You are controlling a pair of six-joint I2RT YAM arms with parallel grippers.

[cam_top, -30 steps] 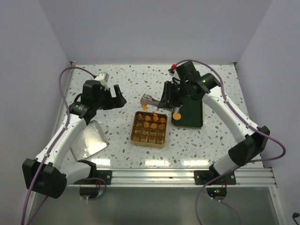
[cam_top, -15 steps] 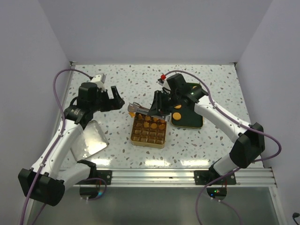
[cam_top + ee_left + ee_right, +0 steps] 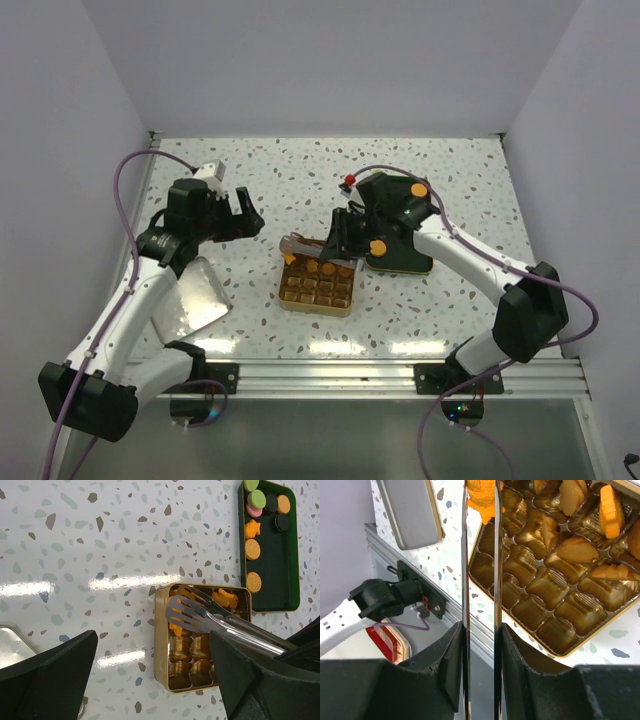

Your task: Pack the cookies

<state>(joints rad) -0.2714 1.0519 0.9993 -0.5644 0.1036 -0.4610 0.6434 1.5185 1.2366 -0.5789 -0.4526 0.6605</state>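
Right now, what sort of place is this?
Likely a robot test booth: plain white walls enclose a speckled terrazzo tabletop, the left arm and right arm bolt to a silver aluminium rail, and slotted metal tongs reach over a gold compartment tray.

Light was bright and even, falling from overhead. It left white glare streaks on the glossy counter, clearest in the left wrist view, and only soft, short shadows. The left fingers were dark, featureless and blurred near the lens. The right fingers were likewise black. The tongs gleamed like mirrors, and the gold tray glinted.
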